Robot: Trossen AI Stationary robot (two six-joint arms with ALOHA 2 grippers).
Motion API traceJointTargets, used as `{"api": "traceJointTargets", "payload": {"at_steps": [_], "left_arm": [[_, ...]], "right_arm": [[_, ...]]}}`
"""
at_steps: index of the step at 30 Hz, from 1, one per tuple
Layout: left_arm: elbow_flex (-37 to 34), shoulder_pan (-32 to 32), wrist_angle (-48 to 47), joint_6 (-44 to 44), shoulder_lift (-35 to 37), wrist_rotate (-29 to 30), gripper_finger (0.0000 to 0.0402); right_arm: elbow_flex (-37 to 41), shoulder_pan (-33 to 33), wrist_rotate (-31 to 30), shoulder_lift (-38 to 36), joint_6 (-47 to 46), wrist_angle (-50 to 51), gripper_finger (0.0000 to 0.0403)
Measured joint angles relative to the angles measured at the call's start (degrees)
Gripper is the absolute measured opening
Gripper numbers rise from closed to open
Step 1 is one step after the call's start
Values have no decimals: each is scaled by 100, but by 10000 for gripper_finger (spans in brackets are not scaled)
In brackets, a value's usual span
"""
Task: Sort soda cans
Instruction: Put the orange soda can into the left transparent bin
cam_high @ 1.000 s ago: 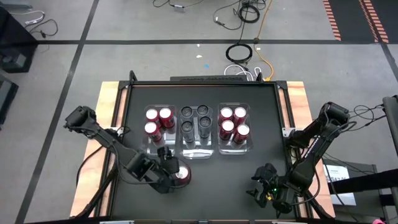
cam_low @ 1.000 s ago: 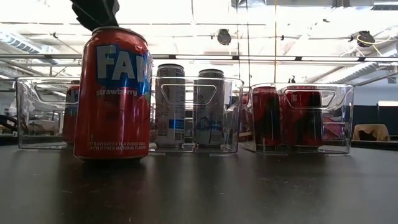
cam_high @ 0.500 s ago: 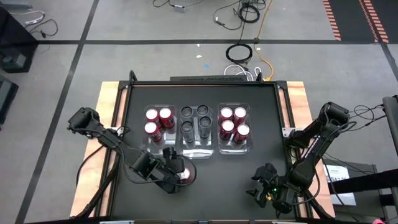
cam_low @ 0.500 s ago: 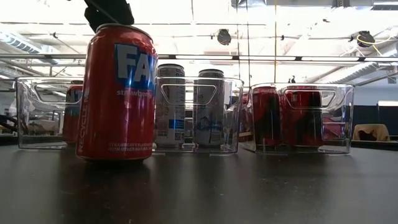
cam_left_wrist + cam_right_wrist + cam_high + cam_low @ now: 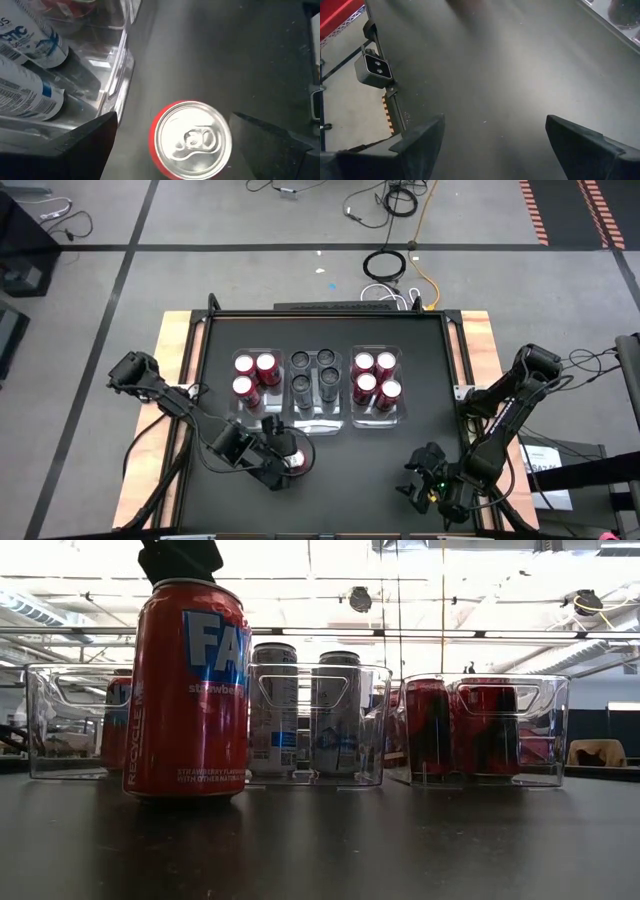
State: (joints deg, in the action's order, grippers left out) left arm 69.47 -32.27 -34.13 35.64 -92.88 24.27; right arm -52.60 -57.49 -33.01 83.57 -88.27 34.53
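left claw [image 5: 287, 462]: open, low | right claw [image 5: 420, 485]: open, parked

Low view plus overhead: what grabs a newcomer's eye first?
A red strawberry soda can looms at the front left of the low view, upright on the black table, with the left gripper directly over it, jaws open on either side. Behind it, three clear bins stand in a row: red cans in the left one, white cans in the middle, more red ones in the right. The right gripper waits open near the front right.
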Motion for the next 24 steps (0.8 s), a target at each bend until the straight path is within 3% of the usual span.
{"api": "traceJointTargets", "payload": {"at_steps": [14, 24], "left_arm": [[-14, -4, 81, 13, 7, -178, 393], [-326, -14, 79, 680, 15, -247, 393]], "right_arm": [[0, 1, 0, 0, 50, 30, 338], [0, 0, 0, 0, 70, 45, 338]]}}
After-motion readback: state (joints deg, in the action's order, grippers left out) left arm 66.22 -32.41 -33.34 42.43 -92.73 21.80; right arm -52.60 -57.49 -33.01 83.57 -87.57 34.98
